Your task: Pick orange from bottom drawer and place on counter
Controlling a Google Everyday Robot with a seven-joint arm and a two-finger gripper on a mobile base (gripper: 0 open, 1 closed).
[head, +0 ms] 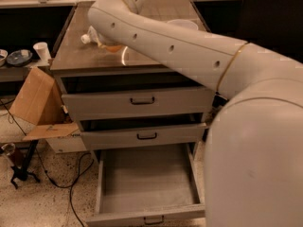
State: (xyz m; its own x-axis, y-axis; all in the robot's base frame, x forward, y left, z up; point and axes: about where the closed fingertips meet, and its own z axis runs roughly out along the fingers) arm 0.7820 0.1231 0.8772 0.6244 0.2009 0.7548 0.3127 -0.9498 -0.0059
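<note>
Hovering over the bench (pixel 156 58) at ten o'clock, the end effector (pixel 92 36), grip impossible to tell, could knock the orange (pixel 113 47) rolling off.

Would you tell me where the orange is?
In the camera view, the orange is at the left of the counter, beside the gripper, under the arm.

Shows the orange (pixel 111 47) as a small orange patch on the left part of the counter (pixel 80 58), mostly hidden under the arm, just beside the gripper (pixel 89 37). Glossy grey-brown there, with a thin white arc just right of the fruit. Has the bottom drawer (pixel 147 178) pulled out toward the near side, plain grey floor exposed, small black handle on its short front panel.
</note>
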